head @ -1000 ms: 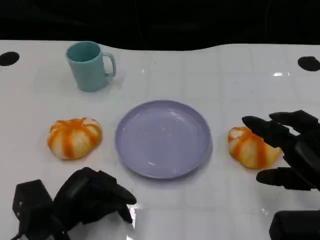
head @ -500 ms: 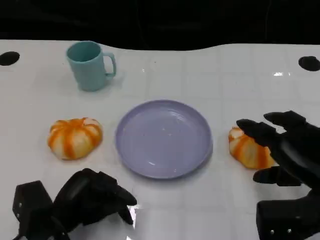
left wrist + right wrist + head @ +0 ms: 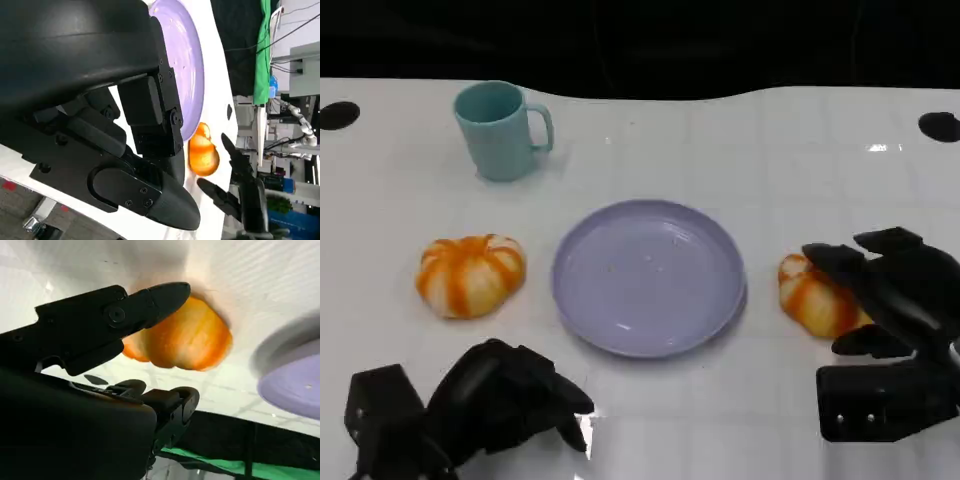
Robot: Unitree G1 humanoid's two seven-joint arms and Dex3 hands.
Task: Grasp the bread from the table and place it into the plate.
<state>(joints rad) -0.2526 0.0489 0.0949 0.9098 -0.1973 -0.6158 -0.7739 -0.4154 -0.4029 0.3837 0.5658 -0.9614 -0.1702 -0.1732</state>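
Reaching over the round orange-striped bread roll (image 3: pixel 810 297), the right hand (image 3: pixel 886 290) spreads wide around it, the lilac round plate (image 3: pixel 649 275) just beside on the glossy white table (image 3: pixel 740 150).

The white worktop (image 3: pixel 720 130) is looking glossy, reflecting light. The lilac plate (image 3: pixel 648 276) is showing smooth shiny plastic; each robot hand (image 3: pixel 890 300) is appearing matt black plastic.

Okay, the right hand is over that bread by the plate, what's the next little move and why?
Probably close the right hand on the bread: its fingers already straddle the bun but look apart, and the bun sits on the table beside the plate.
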